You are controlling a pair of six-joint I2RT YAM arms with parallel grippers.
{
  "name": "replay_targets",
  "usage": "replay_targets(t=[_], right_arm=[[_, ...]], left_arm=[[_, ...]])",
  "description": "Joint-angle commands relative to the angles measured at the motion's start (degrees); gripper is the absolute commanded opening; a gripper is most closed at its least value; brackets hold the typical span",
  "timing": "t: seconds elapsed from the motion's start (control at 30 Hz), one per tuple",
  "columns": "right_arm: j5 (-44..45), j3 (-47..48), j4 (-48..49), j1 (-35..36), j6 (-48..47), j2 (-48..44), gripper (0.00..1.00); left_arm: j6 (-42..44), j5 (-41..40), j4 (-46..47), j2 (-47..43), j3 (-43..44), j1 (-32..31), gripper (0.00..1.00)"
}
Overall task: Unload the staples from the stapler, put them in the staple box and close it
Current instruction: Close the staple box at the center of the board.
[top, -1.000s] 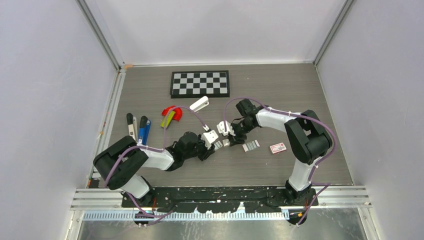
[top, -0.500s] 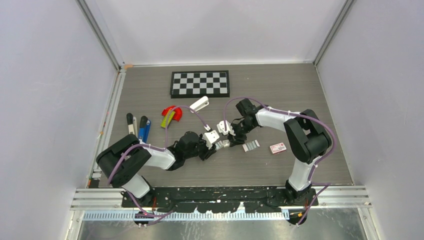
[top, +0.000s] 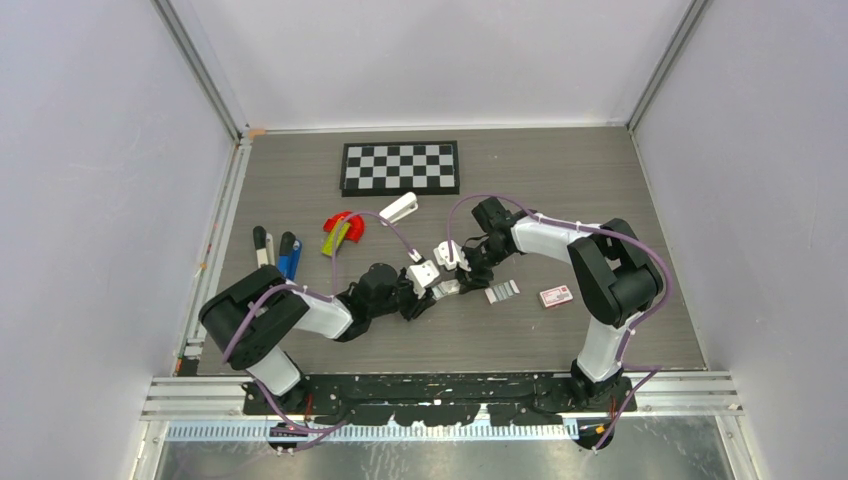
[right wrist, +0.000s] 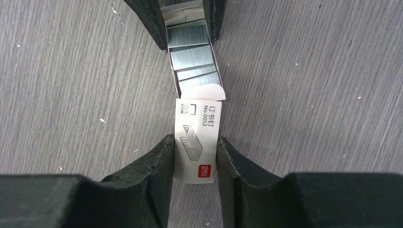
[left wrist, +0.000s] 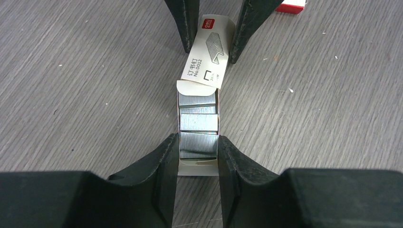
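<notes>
Grey tabletop (left wrist: 71, 95) below, my left end effector (left wrist: 197, 145) clamps the staple tray (left wrist: 198, 121), right end effector (right wrist: 194, 145) its sleeve (right wrist: 196, 128), to push them together.

Staple box (left wrist: 203, 78): we see its sleeve (left wrist: 208, 47) slid half off the tray (left wrist: 198, 169), baring silver strips (left wrist: 197, 123).
Checkerboard (top: 400, 167): flat, far side.
White stapler (top: 399, 208): near its front edge.
Red piece (top: 345, 224): touching a yellow-green one (top: 334, 240).
Loose strips (top: 502, 291): beside a red-white box (top: 556, 296).

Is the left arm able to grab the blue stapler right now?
Probably not yet: the left gripper is shut on the staple box. The blue stapler lies unblocked beside that arm.
</notes>
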Motion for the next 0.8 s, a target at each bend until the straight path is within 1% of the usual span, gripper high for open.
replay_targets(t=[0.0,0.17,0.77], right_arm=[[-0.95,-0.06,0.83,-0.03,0.59,0.67,0.4],[-0.97,-0.35,1.34,-0.07,0.61,0.45,0.4],[-2.36,-0.08,-2.79,-0.03,-5.71,0.67,0.41]], left_arm=[[-0.33,3.73,-0.08,1.35,-0.43,-0.46,0.34],[-0.32,5.42,-0.38,1.93,0.06,-0.46,0.34],[3.14,7.19,-4.72,3.32,3.33,-0.38,0.34]])
